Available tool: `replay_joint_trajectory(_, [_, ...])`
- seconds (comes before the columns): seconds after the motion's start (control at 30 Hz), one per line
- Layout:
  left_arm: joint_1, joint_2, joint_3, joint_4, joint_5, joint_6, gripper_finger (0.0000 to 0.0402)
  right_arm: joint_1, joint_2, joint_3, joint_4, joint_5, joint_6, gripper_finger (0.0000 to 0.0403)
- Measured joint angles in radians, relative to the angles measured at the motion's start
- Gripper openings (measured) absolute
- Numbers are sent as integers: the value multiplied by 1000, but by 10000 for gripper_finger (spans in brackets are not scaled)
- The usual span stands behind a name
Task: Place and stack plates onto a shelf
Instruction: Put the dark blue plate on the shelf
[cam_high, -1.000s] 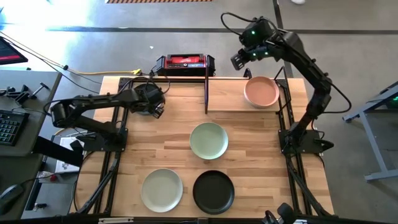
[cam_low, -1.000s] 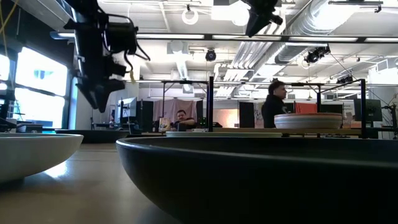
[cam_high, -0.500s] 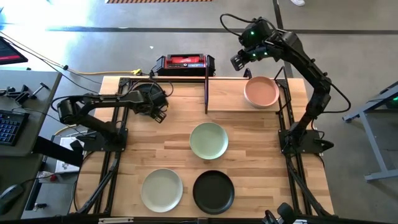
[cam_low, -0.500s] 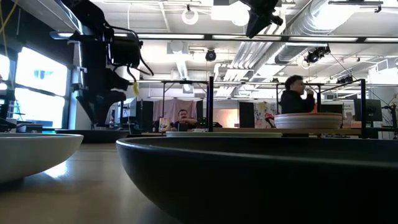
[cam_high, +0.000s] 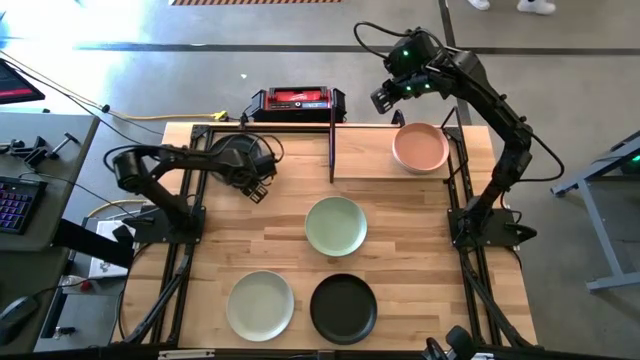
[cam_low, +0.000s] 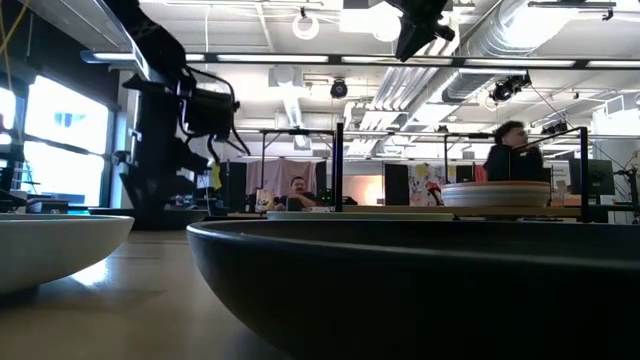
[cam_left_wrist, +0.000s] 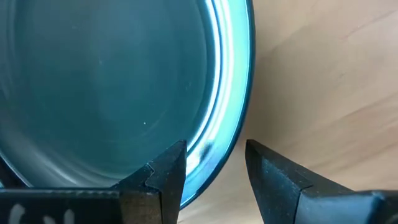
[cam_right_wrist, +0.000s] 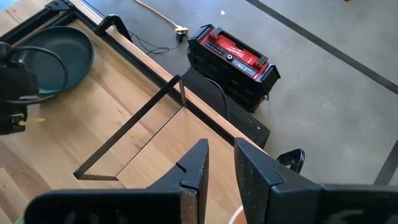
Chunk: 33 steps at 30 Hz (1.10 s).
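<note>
A black plate (cam_left_wrist: 112, 81) lies flat near the table's far left corner, also seen in the right wrist view (cam_right_wrist: 59, 53). My left gripper (cam_left_wrist: 214, 168) is open and low over it, pointing down, one finger inside the plate's rim and one outside. In the high view, my left gripper (cam_high: 252, 172) hides most of that plate. A peach-pink plate (cam_high: 420, 148) rests on the shelf (cam_high: 375, 160). A sage green plate (cam_high: 336, 225), a paler plate (cam_high: 260, 305) and a second black plate (cam_high: 343, 308) lie on the table. My right gripper (cam_high: 393, 96) hovers open above the shelf's far edge, holding nothing. My left gripper stands astride the black plate's rim (cam_left_wrist: 239, 124), coming from above. I cannot tell whether either finger touches it. The plate lies flat on the table.
The shelf's upright black bar (cam_high: 331, 140) stands between the far-left plate and the shelf board. A red and black box (cam_high: 297, 101) sits beyond the table's far edge. Bare wood lies between the left gripper and the sage green plate. People show in the room behind.
My left gripper has come down toward the far-left black plate and shifted slightly toward the table's right and near edge, its arm folding in behind it. The right arm and all the plates have kept still.
</note>
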Motion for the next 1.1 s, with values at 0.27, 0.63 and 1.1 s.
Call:
replay_joint_trajectory(0.27, [-18,34,2,0,-2,23,111,0,0,0,0,0,0,57])
replay_joint_trajectory(0.63, [-100,2,80,-81,-2,154,8,0,0,0,-16,0,0,57])
replay_joint_trajectory(1.1, [-291,2,232,-304,-110,302,2,10,0,0,-130,0,3,57])
